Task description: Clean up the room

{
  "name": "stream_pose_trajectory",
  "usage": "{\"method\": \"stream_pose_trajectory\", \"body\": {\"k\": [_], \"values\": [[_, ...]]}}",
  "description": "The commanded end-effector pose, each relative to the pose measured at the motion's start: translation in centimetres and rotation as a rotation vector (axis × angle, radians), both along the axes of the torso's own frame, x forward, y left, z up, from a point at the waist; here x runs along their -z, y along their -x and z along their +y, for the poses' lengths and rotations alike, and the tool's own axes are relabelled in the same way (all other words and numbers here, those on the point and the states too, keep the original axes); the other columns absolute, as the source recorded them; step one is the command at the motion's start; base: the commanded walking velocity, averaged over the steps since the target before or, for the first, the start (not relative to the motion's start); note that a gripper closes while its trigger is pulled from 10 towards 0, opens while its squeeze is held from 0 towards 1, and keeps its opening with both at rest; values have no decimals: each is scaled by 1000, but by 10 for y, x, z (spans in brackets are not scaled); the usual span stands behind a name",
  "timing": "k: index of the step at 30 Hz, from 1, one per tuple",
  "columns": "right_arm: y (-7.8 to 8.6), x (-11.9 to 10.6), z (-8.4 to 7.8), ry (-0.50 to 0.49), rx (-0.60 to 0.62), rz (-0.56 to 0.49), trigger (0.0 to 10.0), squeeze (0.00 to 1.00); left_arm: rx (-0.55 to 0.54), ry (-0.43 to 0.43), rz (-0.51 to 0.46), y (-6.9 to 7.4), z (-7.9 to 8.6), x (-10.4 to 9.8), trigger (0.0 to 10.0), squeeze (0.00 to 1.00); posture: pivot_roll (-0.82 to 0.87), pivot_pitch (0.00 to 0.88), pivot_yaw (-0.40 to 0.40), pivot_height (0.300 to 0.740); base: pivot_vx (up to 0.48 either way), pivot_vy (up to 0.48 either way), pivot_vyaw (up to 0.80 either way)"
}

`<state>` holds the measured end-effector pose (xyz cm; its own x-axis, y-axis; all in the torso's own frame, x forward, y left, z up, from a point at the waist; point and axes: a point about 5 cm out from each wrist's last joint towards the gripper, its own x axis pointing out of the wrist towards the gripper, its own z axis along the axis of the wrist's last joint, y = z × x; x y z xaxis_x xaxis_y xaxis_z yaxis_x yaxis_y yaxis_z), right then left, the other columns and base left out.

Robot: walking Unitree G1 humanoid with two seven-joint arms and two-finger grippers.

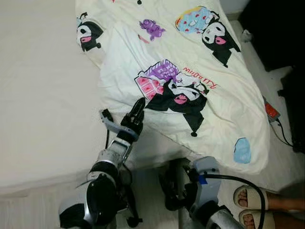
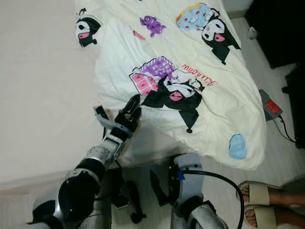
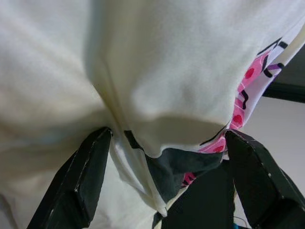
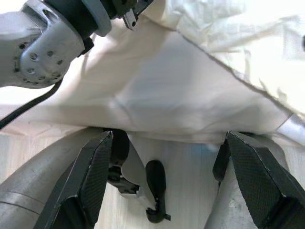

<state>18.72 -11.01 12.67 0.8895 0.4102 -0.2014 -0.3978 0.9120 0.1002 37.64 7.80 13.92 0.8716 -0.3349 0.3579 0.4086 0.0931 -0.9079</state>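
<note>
Cream cotton blanket (image 1: 190, 90), printed with black, pink and purple cartoon figures, lies crumpled over the right part of a bed (image 1: 43, 95) whose mattress is covered in a plain off-white sheet. Its lower edge hangs over the side of the bed toward the floor.

The left gripper (image 1: 136, 114) reaches over the mattress to the blanket's near edge, beside the largest cartoon print. In the left wrist view its two black fingers (image 3: 81, 181) stand wide apart with a bunched fold of the blanket between them, not clamped on it.

The right gripper (image 1: 174, 191) hangs low beside the bed, below the overhanging blanket edge. In the right wrist view its fingers (image 4: 90, 176) are spread apart, with nothing between them.

The floor (image 1: 286, 162) is pale. A small device with a red top (image 1: 271, 112) and a black cable lies on it to the right of the bed. A person's feet in beige slippers (image 1: 250, 205) stand at the lower right. Dark furniture (image 1: 271, 28) fills the upper right corner.
</note>
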Motion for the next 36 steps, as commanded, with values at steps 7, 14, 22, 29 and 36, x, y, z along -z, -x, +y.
{"method": "stream_pose_trajectory", "body": {"k": [7, 14, 22, 29, 36], "values": [[7, -5, -1, -11, 8, 30, 10000, 0, -28, -216, 75, 0, 9, 13, 10000, 0, -384, 679, 15, 623, 0, 0, 0], [7, -8, -2, -20, 14, 28, 10000, 0, -177, -434, 191, 6, 59, 39, 10000, 0, -377, 692, 10, 623, 0, 0, 0], [4, -5, -1, -33, 46, 94, 10000, 0, -331, -387, 184, 1, 98, 26, 10000, 0, -355, 691, 14, 614, 0, 0, 0], [1, -6, -3, -51, 62, 114, 10000, 0, -361, -313, 154, -5, 95, 13, 10000, 0, -355, 686, 14, 594, 0, 0, 0], [0, -9, -4, -63, 59, 111, 10000, 0, -435, -352, 150, -6, 108, 9, 10000, 0, -333, 684, 22, 569, 0, 0, 0]]}}
